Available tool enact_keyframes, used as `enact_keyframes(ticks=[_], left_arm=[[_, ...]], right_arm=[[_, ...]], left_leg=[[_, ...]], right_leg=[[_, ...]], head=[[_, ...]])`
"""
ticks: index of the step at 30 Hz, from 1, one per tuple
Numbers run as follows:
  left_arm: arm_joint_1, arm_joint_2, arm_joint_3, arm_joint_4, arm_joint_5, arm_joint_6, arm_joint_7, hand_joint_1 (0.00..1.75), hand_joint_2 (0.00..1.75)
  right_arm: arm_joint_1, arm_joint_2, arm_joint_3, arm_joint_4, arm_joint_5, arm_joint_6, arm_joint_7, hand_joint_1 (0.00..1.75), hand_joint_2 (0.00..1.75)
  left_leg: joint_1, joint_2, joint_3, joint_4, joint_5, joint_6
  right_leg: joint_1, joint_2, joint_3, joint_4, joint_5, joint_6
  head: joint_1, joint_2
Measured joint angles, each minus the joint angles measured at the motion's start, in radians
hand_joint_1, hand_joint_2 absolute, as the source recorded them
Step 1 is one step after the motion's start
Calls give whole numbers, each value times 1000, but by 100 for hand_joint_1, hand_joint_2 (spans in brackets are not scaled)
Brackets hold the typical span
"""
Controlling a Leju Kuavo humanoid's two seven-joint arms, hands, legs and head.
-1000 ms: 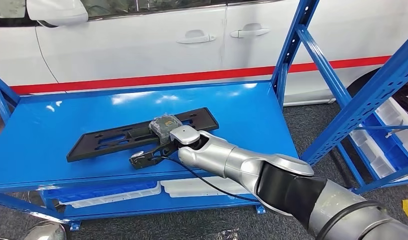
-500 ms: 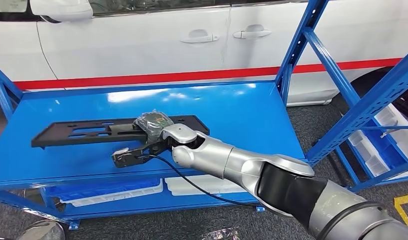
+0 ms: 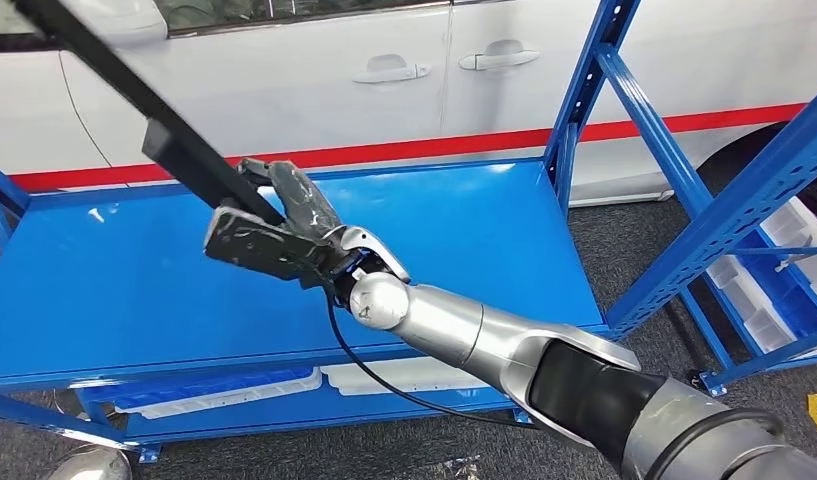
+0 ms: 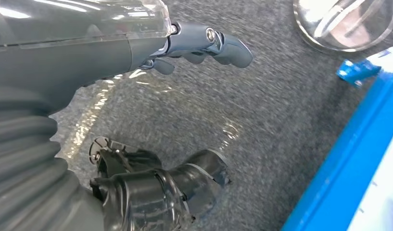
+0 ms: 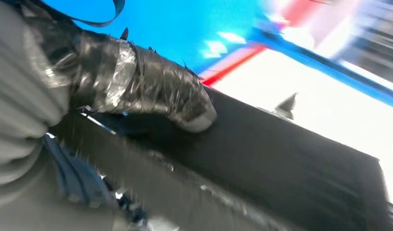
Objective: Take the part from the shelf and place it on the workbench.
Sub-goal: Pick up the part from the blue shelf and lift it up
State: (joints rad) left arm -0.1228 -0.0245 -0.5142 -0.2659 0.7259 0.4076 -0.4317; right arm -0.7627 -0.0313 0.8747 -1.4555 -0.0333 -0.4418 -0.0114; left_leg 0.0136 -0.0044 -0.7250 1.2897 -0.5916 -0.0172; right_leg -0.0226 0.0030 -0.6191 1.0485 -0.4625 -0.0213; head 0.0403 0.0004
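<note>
The part (image 3: 134, 85) is a long flat black plastic panel. It is lifted off the blue shelf (image 3: 484, 230) and slants up toward the far left, its far end running out of the head view. My right hand (image 3: 284, 235) grips the panel's near end above the shelf's middle. In the right wrist view the taped thumb (image 5: 151, 86) presses on the black panel (image 5: 290, 163). My left hand (image 4: 204, 43) hangs over the grey floor with its fingers apart and nothing in them.
A white car (image 3: 384, 80) with a red stripe stands right behind the shelf. Blue uprights (image 3: 584, 90) frame the shelf's right end. Another blue rack with white bins (image 3: 774, 270) stands at the right. White trays (image 3: 234, 385) lie on the level below.
The panel lay flat on the shelf in my right hand's grip and slid left; now that hand has raised and tilted it steeply, so it hangs clear of the shelf surface.
</note>
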Motion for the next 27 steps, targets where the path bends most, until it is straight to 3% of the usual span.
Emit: enact_keyframes(ticks=[1, 2, 3, 5, 8, 10, 12, 14, 15, 16, 17, 20, 21, 24, 25, 27], left_arm=[[1, 0, 0, 0, 3, 3, 4, 0, 175], [3, 0, 0, 1, 6, 5, 6, 0, 175], [3, 0, 0, 1, 7, 7, 8, 0, 175], [2, 2, 0, 2, 9, 9, 10, 0, 175], [1, 3, 0, 5, 10, 21, 17, 0, 175], [4, 2, 0, 5, 12, 36, 31, 0, 175], [5, 2, 0, 6, 12, 50, 43, 0, 175], [6, 3, 0, 7, 12, 55, 50, 0, 175], [6, 4, 0, 8, 11, 56, 53, 0, 175], [7, 5, -1, 9, 11, 56, 55, 0, 175], [8, 5, -1, 9, 11, 56, 57, 0, 175], [10, 4, -3, 10, 11, 58, 61, 0, 175], [10, 4, -4, 10, 10, 59, 61, 0, 175], [12, 6, -5, 11, 8, 67, 59, 0, 175], [14, 7, -6, 12, 8, 69, 58, 0, 175], [14, 8, -7, 13, 8, 72, 56, 0, 175]], right_arm=[[10, 0, -10, -18, -39, -12, -22, 175, 175], [19, 0, -18, -33, -65, -18, -36, 175, 175], [25, 0, -24, -47, -81, -20, -44, 175, 175], [32, 0, -35, -73, -100, -21, -53, 175, 175], [40, 0, -46, -101, -145, -33, -73, 175, 175], [46, -2, -50, -117, -183, -47, -87, 175, 175], [49, -4, -51, -131, -210, -57, -95, 175, 175], [55, -8, -53, -139, -218, -62, -97, 175, 175], [60, -10, -53, -141, -219, -64, -97, 175, 175], [64, -12, -53, -142, -219, -65, -97, 175, 175], [66, -13, -53, -143, -219, -67, -97, 175, 175], [67, -15, -53, -151, -219, -67, -97, 175, 175], [67, -15, -53, -154, -219, -66, -97, 175, 175], [68, -16, -53, -158, -217, -59, -95, 175, 175], [68, -16, -53, -159, -216, -57, -95, 175, 175], [67, -16, -53, -159, -214, -52, -94, 175, 175]], left_leg=[[0, 0, -5, 7, 11, 1], [0, 0, 7, -25, 40, 3], [-1, 0, 35, -88, 79, 9], [-6, -1, 93, -207, 127, 20], [-13, -2, 114, -257, 131, 30], [-7, 0, 118, -270, 140, 38], [-2, 3, 120, -280, 149, 47], [-3, 3, 115, -278, 151, 51], [-3, 3, 112, -274, 151, 51], [-3, 3, 108, -270, 151, 51], [-2, 3, 104, -264, 151, 51], [0, 1, 86, -241, 150, 42], [-2, 0, 79, -236, 152, 36], [-3, -1, 68, -236, 164, 17], [-2, -1, 62, -228, 154, 12], [0, 0, 37, -161, 91, 4]], right_leg=[[1, 1, 2, 0, -1, -1], [2, 2, 5, 1, -3, -1], [2, 4, 7, 1, -5, -1], [5, 8, 9, 1, -8, 3], [6, 9, 7, -2, -3, 16], [7, 7, 3, 8, -18, 26], [8, 5, -25, 80, -72, 33], [8, 4, -72, 203, -131, 37], [7, 4, -87, 246, -142, 39], [5, 4, -88, 257, -138, 41], [3, 3, -68, 223, -113, 43], [-1, 3, 21, 48, -48, 43], [1, 5, 29, 25, -45, 40], [5, 5, 18, 23, -30, 21], [4, 4, 14, 22, -23, 13], [1, 0, 2, 18, -8, 0]], head=[[0, 0], [0, 0], [0, 0], [0, 0], [0, 0], [1, 0], [2, 0], [2, 0], [2, 0], [2, 0], [2, 0], [2, 0], [2, 0], [2, 0], [2, 0], [1, 0]])
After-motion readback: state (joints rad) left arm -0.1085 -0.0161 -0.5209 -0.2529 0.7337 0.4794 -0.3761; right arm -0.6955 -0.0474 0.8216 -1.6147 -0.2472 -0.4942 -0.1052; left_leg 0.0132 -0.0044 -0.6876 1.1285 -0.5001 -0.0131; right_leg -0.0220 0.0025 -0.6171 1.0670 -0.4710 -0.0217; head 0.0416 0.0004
